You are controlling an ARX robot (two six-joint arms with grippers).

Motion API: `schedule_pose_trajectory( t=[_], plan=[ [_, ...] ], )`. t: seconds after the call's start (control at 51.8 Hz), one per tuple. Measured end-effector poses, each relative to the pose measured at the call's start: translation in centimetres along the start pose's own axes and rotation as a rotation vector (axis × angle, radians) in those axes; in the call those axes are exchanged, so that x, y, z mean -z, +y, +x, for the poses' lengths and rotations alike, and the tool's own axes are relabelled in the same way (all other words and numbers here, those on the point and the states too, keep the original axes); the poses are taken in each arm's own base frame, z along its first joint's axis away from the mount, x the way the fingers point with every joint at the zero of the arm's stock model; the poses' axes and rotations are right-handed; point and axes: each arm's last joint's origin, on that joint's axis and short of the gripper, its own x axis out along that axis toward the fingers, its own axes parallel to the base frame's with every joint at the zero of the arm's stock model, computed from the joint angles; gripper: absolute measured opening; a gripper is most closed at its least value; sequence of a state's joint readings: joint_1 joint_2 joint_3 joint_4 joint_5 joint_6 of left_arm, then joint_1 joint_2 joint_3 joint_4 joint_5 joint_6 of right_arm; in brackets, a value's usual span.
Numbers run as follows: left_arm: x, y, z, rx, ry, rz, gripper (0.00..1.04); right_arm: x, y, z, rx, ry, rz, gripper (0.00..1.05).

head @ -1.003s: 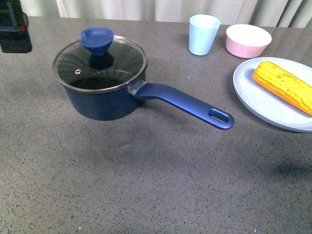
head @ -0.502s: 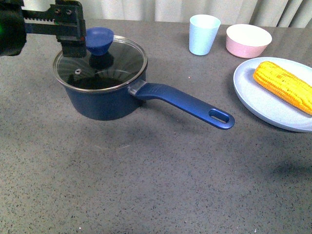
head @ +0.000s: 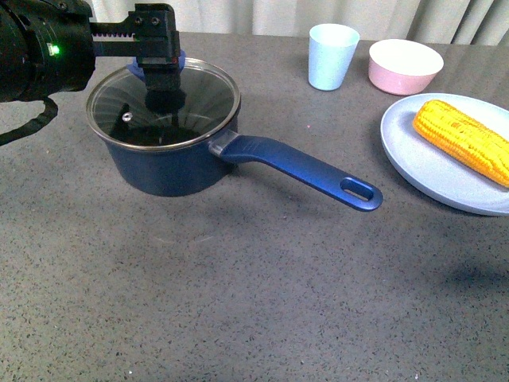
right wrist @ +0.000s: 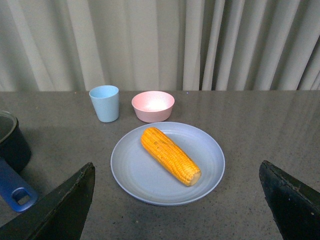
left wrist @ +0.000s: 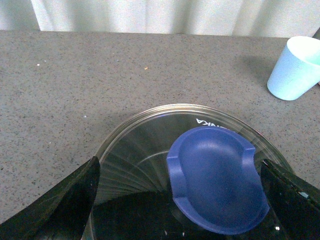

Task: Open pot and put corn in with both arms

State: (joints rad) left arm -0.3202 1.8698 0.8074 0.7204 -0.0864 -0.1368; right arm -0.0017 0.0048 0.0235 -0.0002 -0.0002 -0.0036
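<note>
While the glass lid (head: 208, 102) covers the pot (head: 159, 171), I read its blue knob (left wrist: 215, 180) between the spread fingers (left wrist: 70, 200) of the left gripper (left wrist: 180, 197), contact unclear, corn (right wrist: 170, 155) lying on the pale plate (right wrist: 131, 172) ahead of the right gripper (right wrist: 176, 205), fingers wide apart, holding nothing.

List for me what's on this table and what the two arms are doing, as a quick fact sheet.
Pot: navy saucepan, glass lid on, blue knob on top
Corn: one cob lying on a pale blue plate
Left tool: open, straddling the knob, not gripping it
Right tool: open, facing the corn, touching nothing
Behind the plate: light blue cup, pink bowl
</note>
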Motion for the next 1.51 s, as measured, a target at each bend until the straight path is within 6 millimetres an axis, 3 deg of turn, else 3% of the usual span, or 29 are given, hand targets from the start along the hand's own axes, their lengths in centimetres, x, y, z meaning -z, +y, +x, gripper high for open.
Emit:
schedule_pose_trajectory(
  t=[1.158,1.37,1.505],
  plan=[
    [1.3,-1.7,3.4,0.034,0.025,0.0,0.96,0.0,0.0,0.0,0.0,0.0,0.0,0.96],
    [1.3,-1.8,3.3,0.023,0.023,0.015,0.63,0.0,0.0,0.0,0.0,0.0,0.0,0.96],
    [1.4,-1.9,3.3,0.022,0.022,0.022,0.57,0.0,0.0,0.0,0.0,0.0,0.0,0.96]
  ],
)
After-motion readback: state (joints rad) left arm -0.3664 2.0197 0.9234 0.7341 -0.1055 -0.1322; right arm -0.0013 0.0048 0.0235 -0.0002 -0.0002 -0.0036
